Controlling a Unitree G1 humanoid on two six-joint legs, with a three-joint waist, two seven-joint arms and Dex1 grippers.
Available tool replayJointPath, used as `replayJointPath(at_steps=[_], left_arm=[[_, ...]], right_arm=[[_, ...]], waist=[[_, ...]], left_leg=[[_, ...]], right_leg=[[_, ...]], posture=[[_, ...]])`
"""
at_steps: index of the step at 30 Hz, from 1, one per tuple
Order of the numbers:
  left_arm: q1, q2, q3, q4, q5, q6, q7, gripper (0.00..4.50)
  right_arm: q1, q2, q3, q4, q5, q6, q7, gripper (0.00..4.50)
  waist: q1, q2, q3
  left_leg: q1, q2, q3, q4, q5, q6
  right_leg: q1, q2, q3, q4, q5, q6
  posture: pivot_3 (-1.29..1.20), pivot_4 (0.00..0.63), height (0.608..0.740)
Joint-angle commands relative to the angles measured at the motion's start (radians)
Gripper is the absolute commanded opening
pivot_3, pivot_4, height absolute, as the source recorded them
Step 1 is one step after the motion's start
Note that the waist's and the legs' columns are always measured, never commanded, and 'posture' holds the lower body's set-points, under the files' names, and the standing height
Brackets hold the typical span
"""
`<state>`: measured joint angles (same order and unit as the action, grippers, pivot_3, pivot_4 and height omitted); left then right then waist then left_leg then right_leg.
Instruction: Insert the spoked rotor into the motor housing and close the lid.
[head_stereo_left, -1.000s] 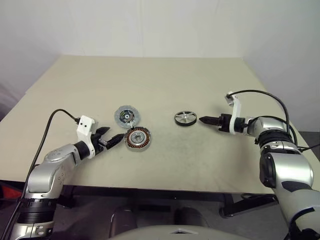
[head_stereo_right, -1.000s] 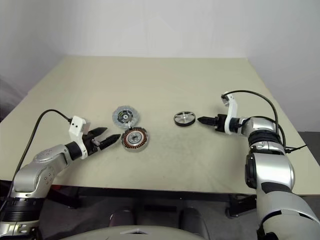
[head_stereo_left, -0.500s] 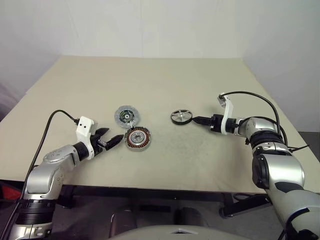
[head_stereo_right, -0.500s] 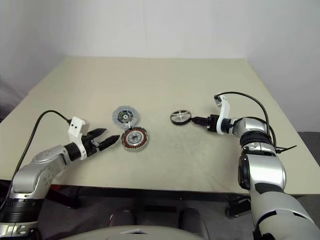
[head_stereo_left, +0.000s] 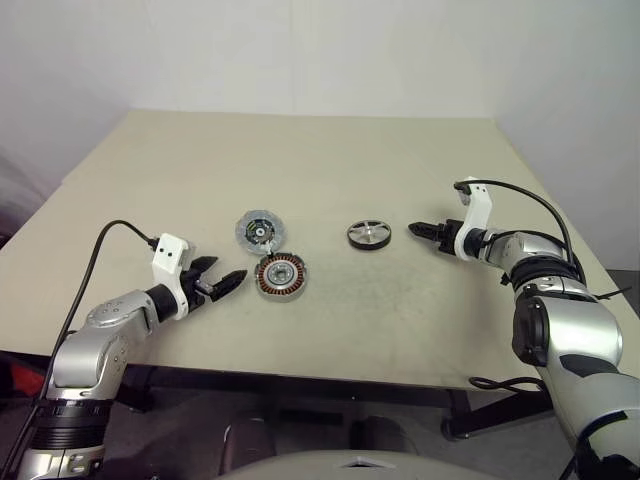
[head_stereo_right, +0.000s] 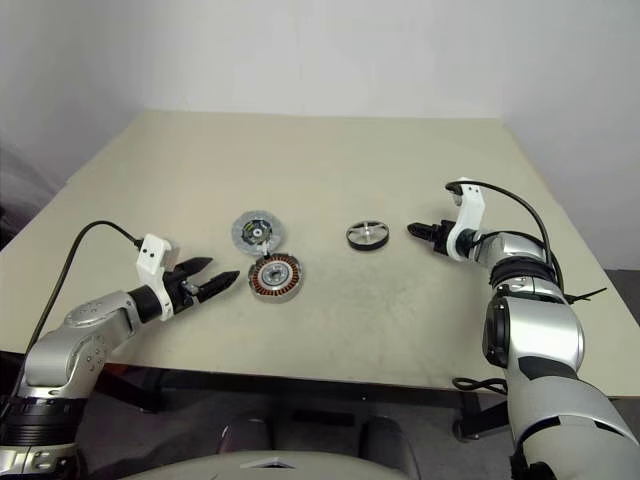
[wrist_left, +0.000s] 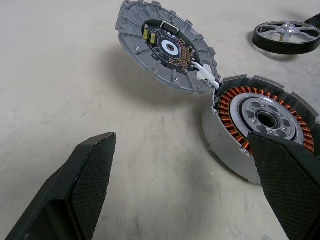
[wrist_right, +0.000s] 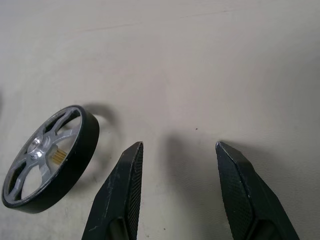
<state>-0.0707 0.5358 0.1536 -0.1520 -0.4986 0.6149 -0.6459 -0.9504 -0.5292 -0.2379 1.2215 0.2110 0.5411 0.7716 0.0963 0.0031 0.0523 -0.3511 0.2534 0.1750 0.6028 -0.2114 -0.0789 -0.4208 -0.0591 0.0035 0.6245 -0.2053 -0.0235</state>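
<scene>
A: What is hidden or cut off here?

B: In the left wrist view the near side of the shallow round grey metal motor housing (wrist_left: 260, 127) sits behind one black finger, and the spoked rotor is cut by the frame edge there. The markings on the lid's inner face are too small to read. In the head views the right claw's fingers look like one dark point, so their gap cannot be judged there.

A: How do the parts lie?

B: The housing lies flat on the beige tabletop (head_stereo_left: 330, 160), its ring of copper-brown windings and silver centre facing up. The flat round silver-grey lid (head_stereo_left: 258, 231) is just behind it, touching its rim at a small white piece; its inner face with a dark centre is turned up, and it looks tilted, the far edge raised. The small flat spoked rotor (head_stereo_left: 369, 235), with dark rim and shiny silver spokes, lies flat to the right, well apart from both, hub pointing up.

A: And the claws?

B: The left claw (head_stereo_left: 222, 284) hovers just left of the housing with its fingers spread wide, holding nothing and pointing at the housing. The right claw (wrist_right: 177, 170) is parted about halfway in its wrist view, with bare tabletop between the fingers. It sits just right of the rotor, near it but not touching, and grips nothing.
</scene>
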Motion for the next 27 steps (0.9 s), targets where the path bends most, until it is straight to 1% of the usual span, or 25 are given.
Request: replayJointPath(at_steps=[1,6,8,15,21,27], left_arm=[[-0.011,0.005,0.007,-0.024,0.005,-0.015,-0.001,4.5],[-0.011,0.005,0.007,-0.022,0.005,-0.012,0.001,4.5],[-0.01,0.004,0.007,-0.023,0.005,-0.011,0.002,4.5],[-0.003,0.005,0.011,-0.026,0.005,-0.012,0.004,4.5],[0.001,0.007,0.013,-0.028,0.006,-0.012,0.006,4.5],[0.002,0.01,0.013,-0.028,0.008,-0.014,0.006,4.5]], right_arm=[[-0.06,-0.003,-0.079,-0.006,0.087,0.113,0.034,2.61],[-0.084,0.014,-0.127,-0.033,0.15,0.238,0.063,2.61],[-0.079,0.026,-0.114,-0.058,0.149,0.264,0.073,2.61],[-0.027,0.059,-0.081,-0.116,0.137,0.305,0.088,2.61],[0.022,0.075,-0.024,-0.183,0.123,0.317,0.117,2.61],[0.031,0.087,-0.022,-0.217,0.147,0.347,0.118,2.61]], waist=[[-0.001,0.001,0.001],[-0.001,0.002,0.001],[-0.001,0.003,0.002],[0.002,0.003,0.002],[0.001,0.004,0.002],[0.001,0.004,0.002]], left_leg=[[0.0,0.001,0.0,0.0,0.0,0.0],[-0.001,0.002,0.0,-0.001,0.0,0.0],[-0.001,0.002,0.0,-0.001,0.0,0.0],[-0.001,0.002,0.0,-0.001,0.0,0.0],[-0.001,0.002,0.0,-0.001,0.0,-0.001],[-0.001,0.002,0.0,-0.001,0.003,-0.005]], right_leg=[[0.0,0.001,0.0,0.0,0.0,0.0],[-0.001,0.001,0.0,0.0,0.0,0.0],[-0.001,0.001,0.0,0.0,0.0,0.0],[-0.001,0.001,-0.001,0.0,0.0,0.0],[-0.001,0.001,-0.001,0.0,0.0,0.0],[-0.001,0.001,-0.001,0.0,0.0,0.0]], posture=[[0.0,0.0,0.74],[0.0,0.0,0.74],[0.0,0.0,0.74],[0.0,0.0,0.74],[0.0,0.0,0.74],[0.0,0.0,0.74]])
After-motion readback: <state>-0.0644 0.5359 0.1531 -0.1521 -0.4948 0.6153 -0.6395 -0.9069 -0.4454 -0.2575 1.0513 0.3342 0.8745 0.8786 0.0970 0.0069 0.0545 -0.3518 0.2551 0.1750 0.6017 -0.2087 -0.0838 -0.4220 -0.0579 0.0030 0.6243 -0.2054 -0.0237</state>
